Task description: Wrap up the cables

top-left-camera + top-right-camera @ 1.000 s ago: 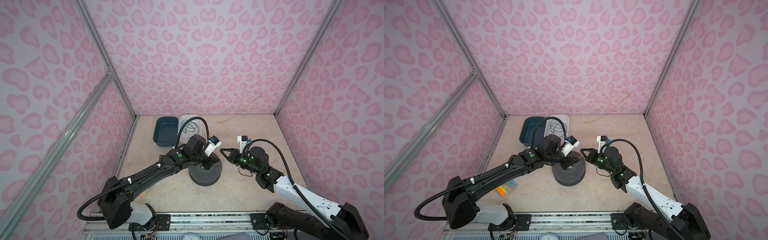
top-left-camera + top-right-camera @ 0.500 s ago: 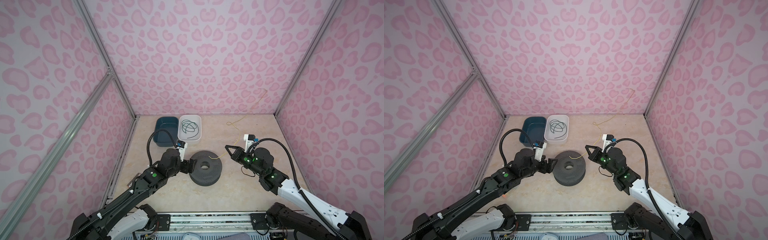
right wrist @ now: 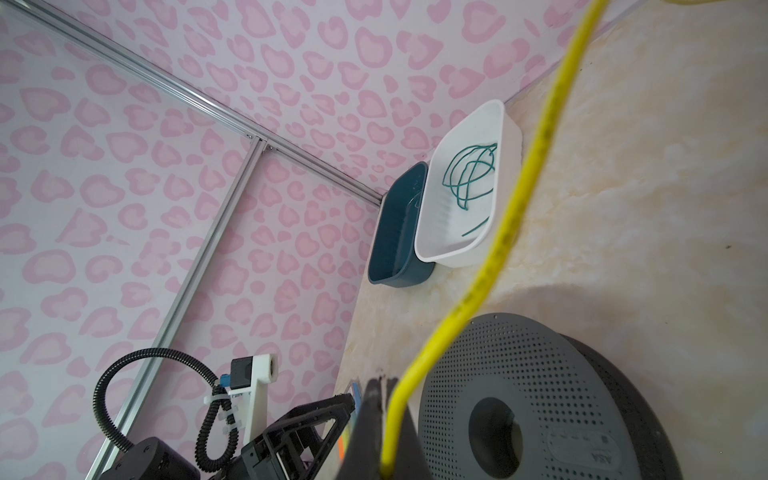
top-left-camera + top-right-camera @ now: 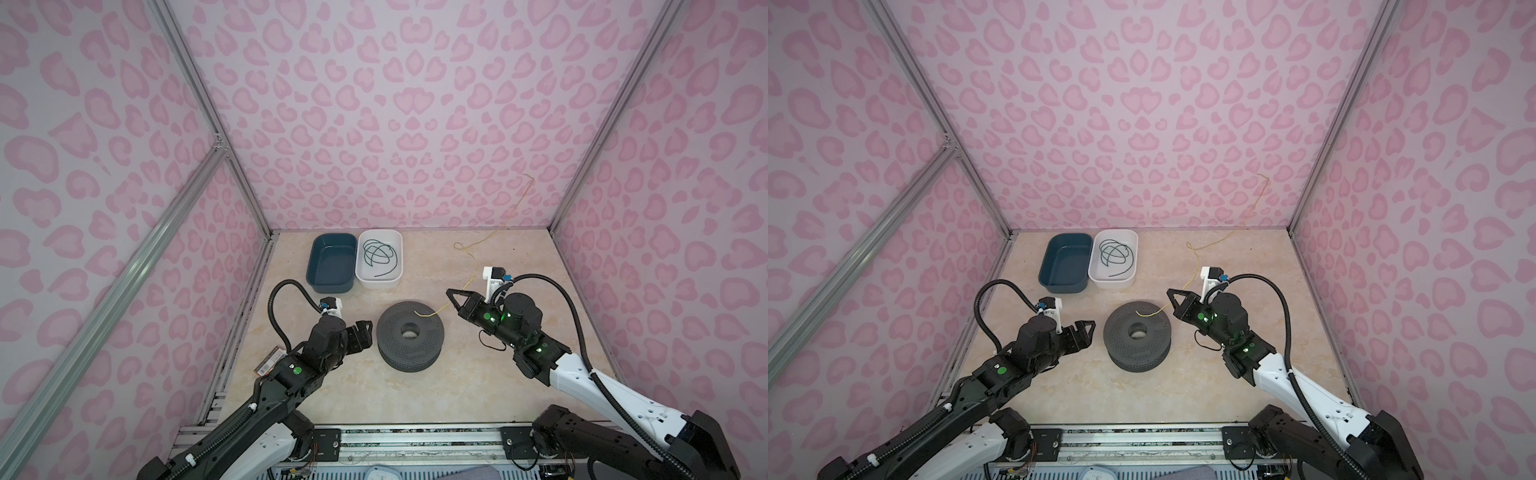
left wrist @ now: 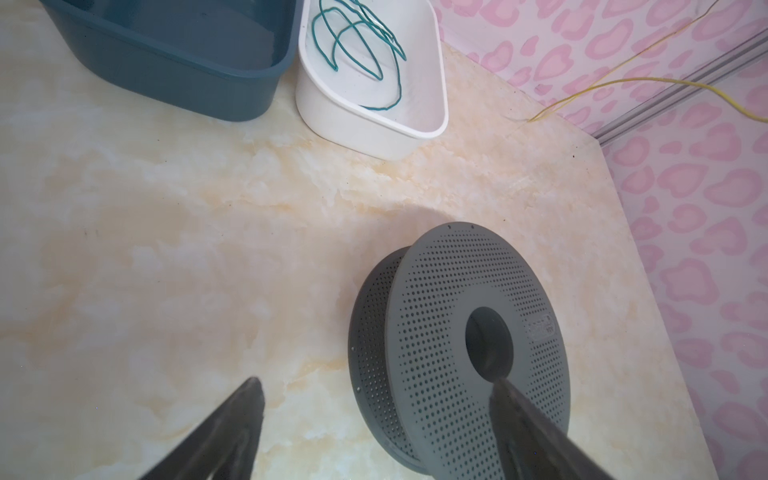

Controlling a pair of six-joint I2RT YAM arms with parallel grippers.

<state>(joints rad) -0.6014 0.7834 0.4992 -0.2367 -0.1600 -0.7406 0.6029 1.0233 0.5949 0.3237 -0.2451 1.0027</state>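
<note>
Pinching: right fingers (image 4: 456, 298) pressed together on yellow cable (image 3: 515, 208).
Cable axis: spool (image 4: 390, 332) top to spool's right side.
Left fingers (image 4: 365, 332): spread, empty, left of spool.

Both top views look steeply down from high up onto the whole beige marbled surface (image 4: 478, 386). 2 wrist views sit low, close; all 4 share the perforated grey round spool (image 4: 1121, 347).

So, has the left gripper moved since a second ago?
Yes. The left gripper was over the grey spool; now it has drawn back, clear of the spool's left edge, fingers apart.
</note>
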